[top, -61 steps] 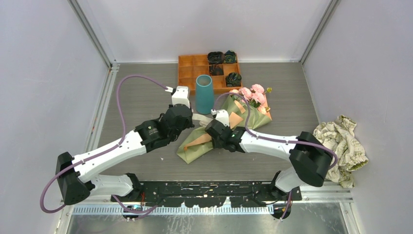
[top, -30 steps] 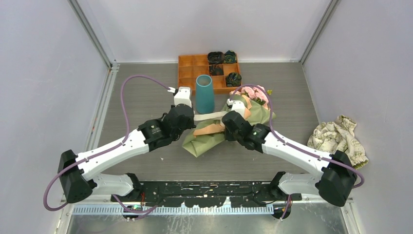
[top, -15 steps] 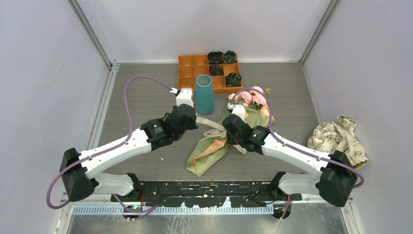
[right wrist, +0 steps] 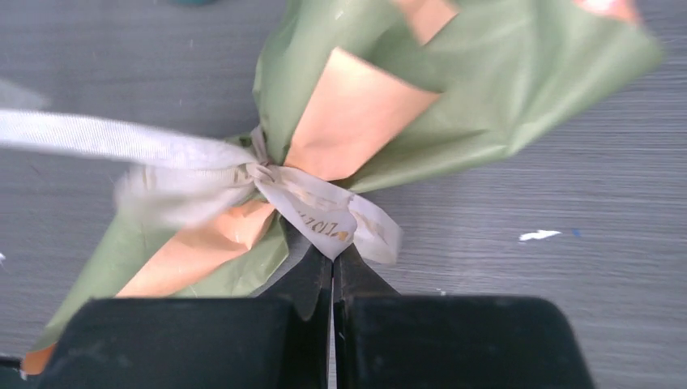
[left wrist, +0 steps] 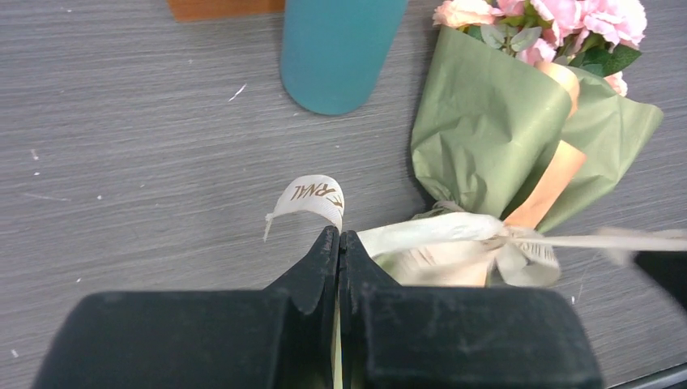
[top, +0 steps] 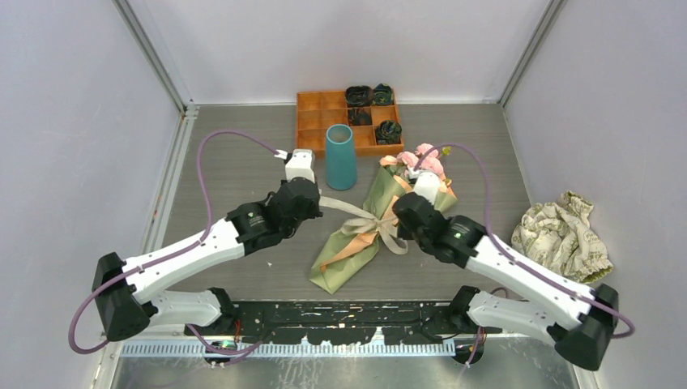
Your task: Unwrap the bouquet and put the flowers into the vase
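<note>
Bouquet lies between left hand and right hand, both pinching ribbon.

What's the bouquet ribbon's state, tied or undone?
Tied: a knot holds the ribbon around the bouquet, though the left gripper and right gripper each pinch a tail.

Bouquet lying flat (ribbon tied), flowers wrapped, teal vase upright

Bright, even light, soft shadows, top view sharp, ribbon motion-blurred in both wrist views
</note>
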`<state>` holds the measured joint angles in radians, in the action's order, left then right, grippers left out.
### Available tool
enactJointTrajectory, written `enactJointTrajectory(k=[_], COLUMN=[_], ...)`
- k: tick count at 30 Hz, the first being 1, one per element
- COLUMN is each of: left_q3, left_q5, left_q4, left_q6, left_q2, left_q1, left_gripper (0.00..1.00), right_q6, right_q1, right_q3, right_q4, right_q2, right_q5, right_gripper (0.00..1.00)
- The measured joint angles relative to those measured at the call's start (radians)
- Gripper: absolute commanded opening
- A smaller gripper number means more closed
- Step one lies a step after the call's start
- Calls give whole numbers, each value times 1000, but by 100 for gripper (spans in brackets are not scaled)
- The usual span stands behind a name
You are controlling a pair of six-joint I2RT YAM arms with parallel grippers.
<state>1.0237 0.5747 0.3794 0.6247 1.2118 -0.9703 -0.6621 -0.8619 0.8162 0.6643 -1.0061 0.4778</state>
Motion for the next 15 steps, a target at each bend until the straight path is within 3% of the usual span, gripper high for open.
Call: enactJointTrajectory(k=[7,15], left_q3=[-94,-186], left_q5=[41,96], left_q4=[34,119], left_q6=[27,83], left_q2=[-79,-185], left_q1=[1,2], left_gripper=[0,0], right_q6=[-63,-151], right_q1=[0,0], right_q3=[175,366], right_q4=[257,521], right_q2=[191,268], right_q5=[221,460], right_gripper=[1,1])
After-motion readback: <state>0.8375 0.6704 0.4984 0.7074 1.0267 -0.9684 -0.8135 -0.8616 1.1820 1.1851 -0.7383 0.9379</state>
